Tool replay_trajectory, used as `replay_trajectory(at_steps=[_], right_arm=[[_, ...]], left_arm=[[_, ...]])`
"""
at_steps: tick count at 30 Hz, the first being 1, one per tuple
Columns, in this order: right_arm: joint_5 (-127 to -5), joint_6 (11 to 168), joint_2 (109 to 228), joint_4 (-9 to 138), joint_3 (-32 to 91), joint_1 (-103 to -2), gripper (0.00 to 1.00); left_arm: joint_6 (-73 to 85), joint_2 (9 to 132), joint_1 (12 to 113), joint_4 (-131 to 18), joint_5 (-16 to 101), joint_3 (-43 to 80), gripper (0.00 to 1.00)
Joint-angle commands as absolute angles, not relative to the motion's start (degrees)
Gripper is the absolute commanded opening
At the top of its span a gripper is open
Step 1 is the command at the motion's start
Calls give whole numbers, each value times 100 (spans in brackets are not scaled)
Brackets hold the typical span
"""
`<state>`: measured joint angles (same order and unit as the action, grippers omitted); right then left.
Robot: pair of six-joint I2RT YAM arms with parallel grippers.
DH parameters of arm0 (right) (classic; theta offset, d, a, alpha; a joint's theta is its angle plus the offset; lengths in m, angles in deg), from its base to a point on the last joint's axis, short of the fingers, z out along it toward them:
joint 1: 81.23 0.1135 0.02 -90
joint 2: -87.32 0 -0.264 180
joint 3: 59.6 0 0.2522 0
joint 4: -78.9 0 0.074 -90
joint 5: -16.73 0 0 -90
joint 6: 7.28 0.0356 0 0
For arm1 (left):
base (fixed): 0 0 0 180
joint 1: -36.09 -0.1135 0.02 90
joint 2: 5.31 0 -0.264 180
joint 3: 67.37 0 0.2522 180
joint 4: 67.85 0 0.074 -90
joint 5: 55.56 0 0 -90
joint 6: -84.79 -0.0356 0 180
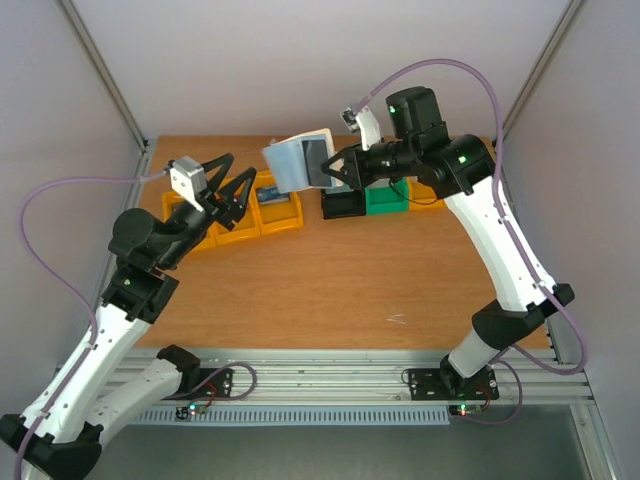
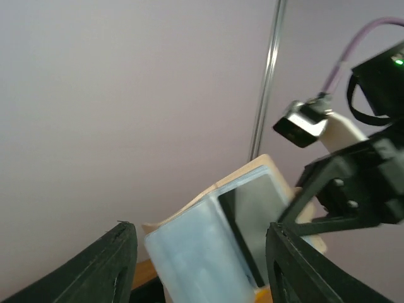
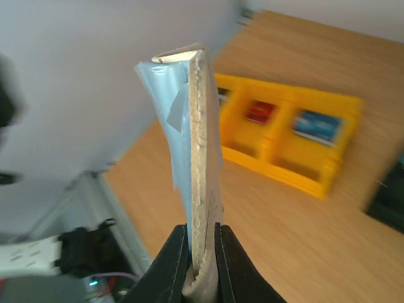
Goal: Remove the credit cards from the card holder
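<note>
Card holder (image 1: 290,165) hangs open in the air over the table's (image 1: 400,280) far edge, clamped by right gripper (image 1: 335,168). Dark credit card (image 1: 318,160) looks not yet out; blue card (image 1: 268,193) lies in yellow bin (image 1: 280,226). Empty left gripper (image 1: 232,185), fingers apart. Roughly midway.
</note>
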<state>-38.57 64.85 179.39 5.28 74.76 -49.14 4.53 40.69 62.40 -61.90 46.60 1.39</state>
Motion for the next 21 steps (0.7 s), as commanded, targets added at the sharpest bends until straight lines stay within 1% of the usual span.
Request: replay_trajectory(at_steps=[1, 3, 6, 9, 13, 16, 21], right_arm=[[-6328, 6826, 18297, -779, 7814, -4840, 1], [-6391, 6836, 18319, -778, 7759, -4716, 1], [-5897, 6683, 18325, -535, 7701, -4525, 1], [-5271, 6505, 18320, -259, 7684, -4368, 1], [-4463, 6379, 18263, 42, 7529, -4318, 1], [-3904, 6285, 18118, 316, 7324, -4318, 1], [-3077, 6059, 17798, 710, 6955, -4318, 1]], left_arm=[[-75, 3890, 6211, -6331, 5055, -31, 57], [-34, 3904, 6211, -6320, 5733, -67, 53], [454, 4034, 6239, -6357, 6755, -140, 45], [1294, 4249, 6308, -6578, 7219, -259, 41], [1883, 4451, 6386, -6647, 7105, -349, 39], [2019, 4501, 6386, -6513, 6759, -383, 37], [2113, 4506, 6371, -6410, 6687, -443, 36]])
